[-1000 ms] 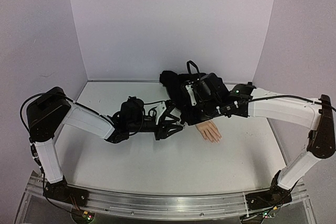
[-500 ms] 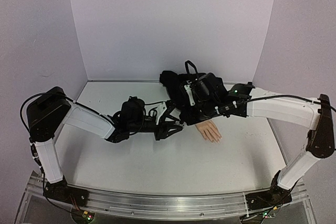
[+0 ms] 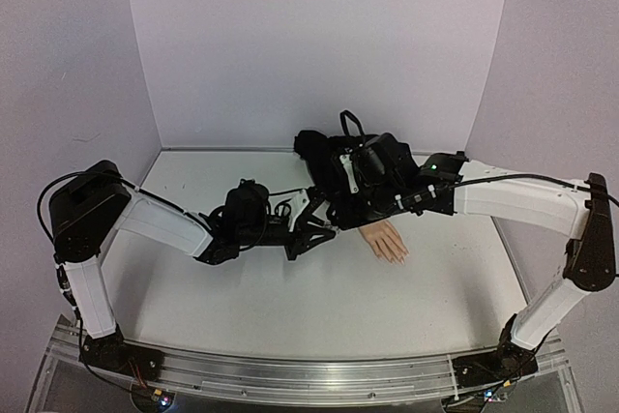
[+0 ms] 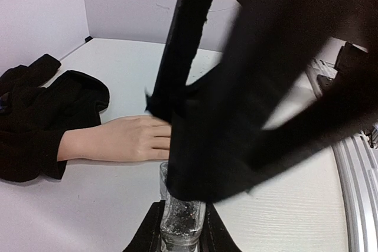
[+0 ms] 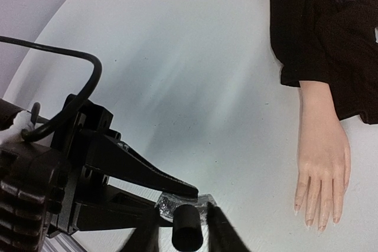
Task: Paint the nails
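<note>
My left claw (image 4: 181, 235) is clamped on the bottle (image 4: 182, 216) and holds it upright, low in the left wrist view. My right claw (image 5: 182, 237) stands over the bottle with its jaws a little apart, one on each side of the dark cap (image 5: 188, 226). Slivers of gap show, so I judge it has no grip on the cap. I cannot tell whether the cap is screwed down or loose.

The nails (image 5: 308, 221) are at the lower right of the right wrist view, tipping the hand (image 5: 322, 163), which lies palm down on the worktop (image 5: 177, 57). The hand's long axis runs top to bottom in that view, with the sleeve (image 5: 331, 39) at the upper right and the fingertips toward the bottom edge. In the top view the hand lies just right of both claws, near but apart, fingers pointing lower right. My right arm is the nearer one, so I judge that the brush must go rightward from the bottle. The nails look pale and unpainted.
</note>
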You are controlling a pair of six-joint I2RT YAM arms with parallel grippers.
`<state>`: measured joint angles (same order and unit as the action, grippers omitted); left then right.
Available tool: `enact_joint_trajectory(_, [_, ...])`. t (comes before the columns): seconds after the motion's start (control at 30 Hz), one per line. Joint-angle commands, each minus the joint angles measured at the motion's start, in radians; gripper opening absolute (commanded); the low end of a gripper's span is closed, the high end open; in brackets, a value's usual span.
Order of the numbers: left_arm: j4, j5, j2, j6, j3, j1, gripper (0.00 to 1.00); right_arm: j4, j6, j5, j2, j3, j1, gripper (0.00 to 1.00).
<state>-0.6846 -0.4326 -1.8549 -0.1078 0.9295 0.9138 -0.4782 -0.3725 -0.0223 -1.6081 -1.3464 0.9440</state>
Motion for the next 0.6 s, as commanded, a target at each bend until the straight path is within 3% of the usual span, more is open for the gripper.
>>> enact_joint_trajectory(0.0, [-0.059,0.122,0.053,-0.022,0.005,0.009,0.00,0.007,-0.052,-0.066,0.007,-0.030,0.009,0.70])
enact_joint_trajectory(0.1, [-0.028,0.229,0.062,-0.053,0.019,0.034,0.00,0.007,-0.150,-0.178,0.026,-0.024,0.009,0.86])
enact_joint_trajectory(0.2, [-0.018,0.372,0.062,-0.062,0.034,0.063,0.00,-0.004,-0.235,-0.174,0.023,-0.053,0.009,0.86])
enact_joint_trajectory(0.33, [-0.017,0.476,0.059,-0.029,0.052,0.073,0.00,-0.010,-0.282,-0.155,-0.015,-0.095,0.010,0.74])
enact_joint_trajectory(0.57, [-0.026,0.495,0.068,0.007,0.047,0.076,0.00,-0.010,-0.258,-0.138,-0.069,-0.141,0.010,0.56])
